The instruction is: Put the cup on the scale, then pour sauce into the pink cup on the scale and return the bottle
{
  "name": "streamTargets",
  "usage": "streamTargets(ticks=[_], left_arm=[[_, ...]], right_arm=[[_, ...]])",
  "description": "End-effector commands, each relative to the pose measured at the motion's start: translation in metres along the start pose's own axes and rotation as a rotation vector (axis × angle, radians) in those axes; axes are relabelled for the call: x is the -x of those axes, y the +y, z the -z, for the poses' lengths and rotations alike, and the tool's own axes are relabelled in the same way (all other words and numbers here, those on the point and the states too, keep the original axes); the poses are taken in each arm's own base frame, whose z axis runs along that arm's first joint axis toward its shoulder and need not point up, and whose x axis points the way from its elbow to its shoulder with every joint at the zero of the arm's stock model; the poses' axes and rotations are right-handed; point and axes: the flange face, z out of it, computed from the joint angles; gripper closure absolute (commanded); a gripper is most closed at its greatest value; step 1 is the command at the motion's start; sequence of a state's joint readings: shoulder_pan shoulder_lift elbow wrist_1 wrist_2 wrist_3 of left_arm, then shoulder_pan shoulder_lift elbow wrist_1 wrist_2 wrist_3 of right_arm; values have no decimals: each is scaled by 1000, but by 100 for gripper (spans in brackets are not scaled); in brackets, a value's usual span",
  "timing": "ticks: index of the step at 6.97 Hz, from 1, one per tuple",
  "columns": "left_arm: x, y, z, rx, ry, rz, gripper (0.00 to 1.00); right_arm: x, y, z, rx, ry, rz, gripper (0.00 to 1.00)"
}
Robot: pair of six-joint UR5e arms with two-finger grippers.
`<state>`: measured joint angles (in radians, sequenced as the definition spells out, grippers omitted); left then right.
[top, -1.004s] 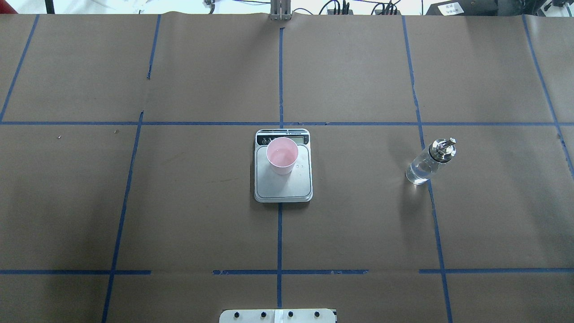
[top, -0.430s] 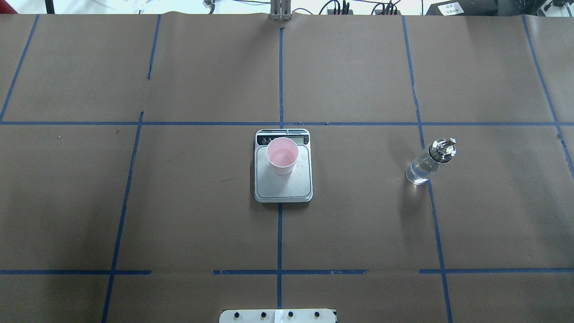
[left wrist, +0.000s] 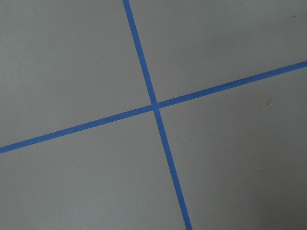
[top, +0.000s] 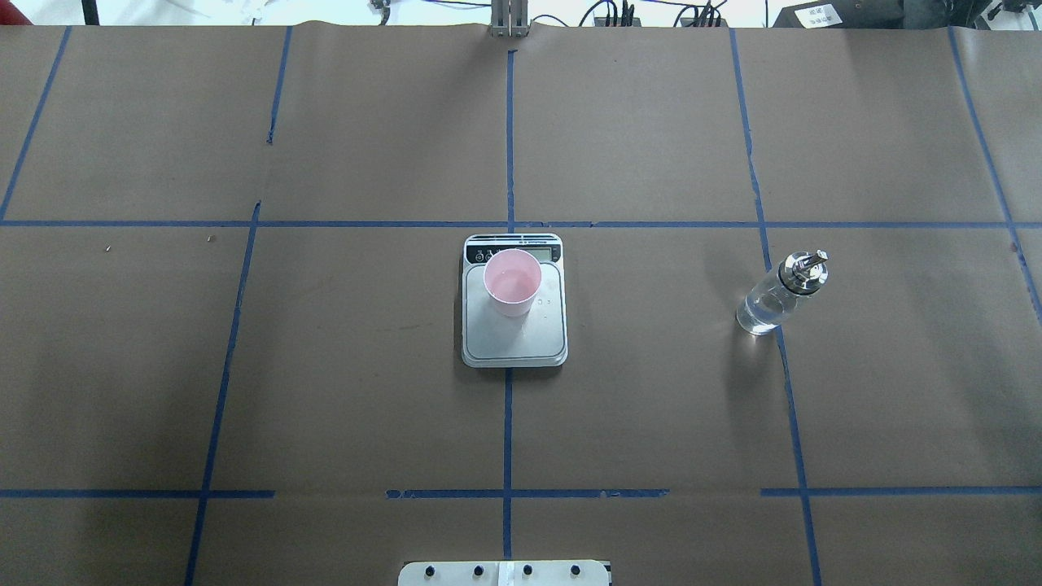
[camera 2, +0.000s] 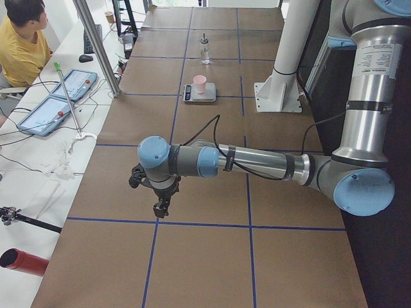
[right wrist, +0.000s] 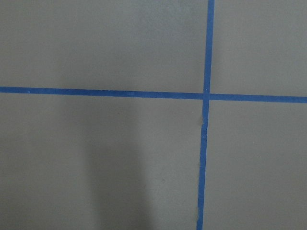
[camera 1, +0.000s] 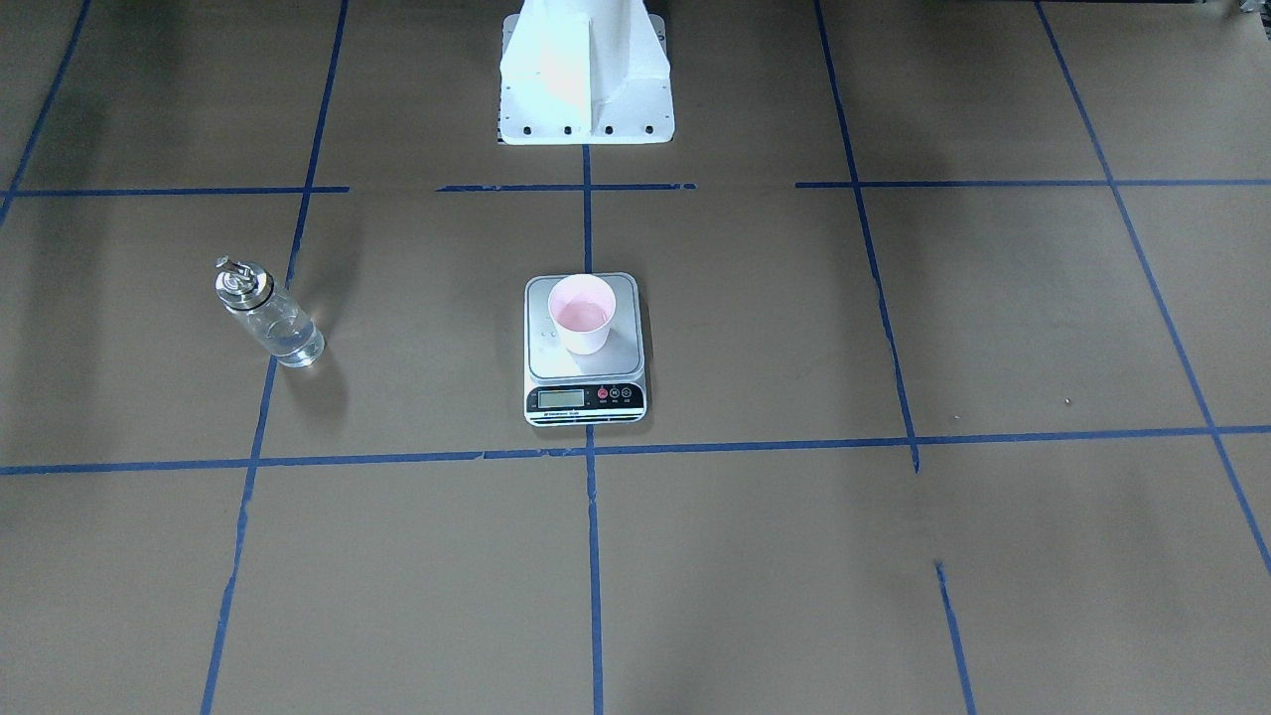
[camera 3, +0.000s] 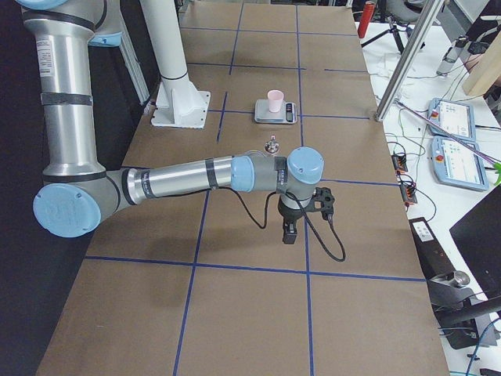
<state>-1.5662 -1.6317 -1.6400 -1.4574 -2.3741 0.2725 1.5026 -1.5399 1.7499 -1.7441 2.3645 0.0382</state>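
Note:
The pale pink cup (top: 512,282) stands upright on the far part of the scale's (top: 521,342) steel platform; it also shows in the front view (camera 1: 582,313). The clear glass bottle (top: 773,301) with its metal pourer cap stands upright on the table, right of the scale, with clear sauce in its lower part (camera 1: 290,343). My left gripper (camera 2: 160,205) hangs over the table's far left end, and my right gripper (camera 3: 290,233) over the far right end. Both are well away from these objects. I cannot tell whether either is open or shut.
Brown paper with a blue tape grid covers the table (top: 326,366). The robot's white base (camera 1: 584,74) stands on the near side of the scale. An operator in yellow (camera 2: 22,45) sits by control tablets (camera 2: 58,99) beyond the table edge. Metal poles (camera 3: 407,63) stand there too.

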Motion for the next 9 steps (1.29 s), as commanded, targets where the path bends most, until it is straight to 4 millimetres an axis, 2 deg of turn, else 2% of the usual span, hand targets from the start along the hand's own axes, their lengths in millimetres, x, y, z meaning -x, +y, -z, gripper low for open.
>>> streamTargets(ticks=[1,8,9], left_arm=[[-3,-1,1,-3,6,-6,0],[-4,-1,0,-12,32,1,0],[-10,-3,3,-26,62,108,0]], right_arm=[[2,0,2,-9,0,8,0],[-4,0,-4,2,5,-2,0],[-4,1,-4,3,5,-1,0]])
